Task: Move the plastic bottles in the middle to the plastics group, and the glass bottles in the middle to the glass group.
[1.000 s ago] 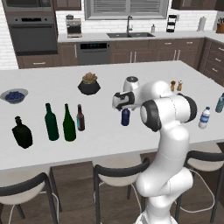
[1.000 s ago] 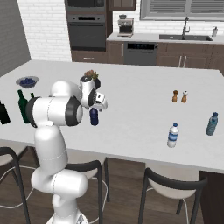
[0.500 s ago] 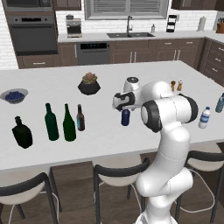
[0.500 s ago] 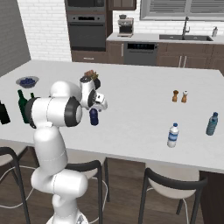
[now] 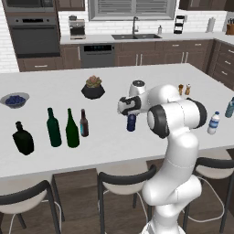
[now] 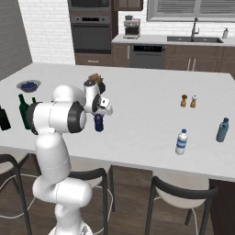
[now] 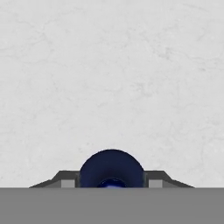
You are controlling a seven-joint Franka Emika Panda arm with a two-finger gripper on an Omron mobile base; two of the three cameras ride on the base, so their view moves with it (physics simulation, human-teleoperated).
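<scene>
The stubby dark blue plastic bottle point(image 5: 131, 123) point(image 6: 98, 123) stands mid-counter. My gripper point(image 5: 131, 114) point(image 6: 98, 114) point(image 7: 111, 183) comes down over it, and both pads touch its sides in the hand view, so it is shut on the bottle. To the left stand the brown bottle point(image 5: 83, 123) and the sloping-shouldered green wine bottle point(image 5: 71, 129). Further left are the straight-sided green bottle point(image 5: 53, 128) and the black flask point(image 5: 23, 138). Far right stand the clear water bottle point(image 5: 213, 123) point(image 6: 181, 142) and the teal bottle point(image 5: 230, 108) point(image 6: 222, 130).
A potted plant point(image 5: 93, 87) sits behind the blue bottle and a bowl of blueberries point(image 5: 14, 99) lies at the far left. Salt and pepper shakers point(image 5: 184, 89) stand to the right. Stools point(image 5: 123, 183) line the counter's near edge.
</scene>
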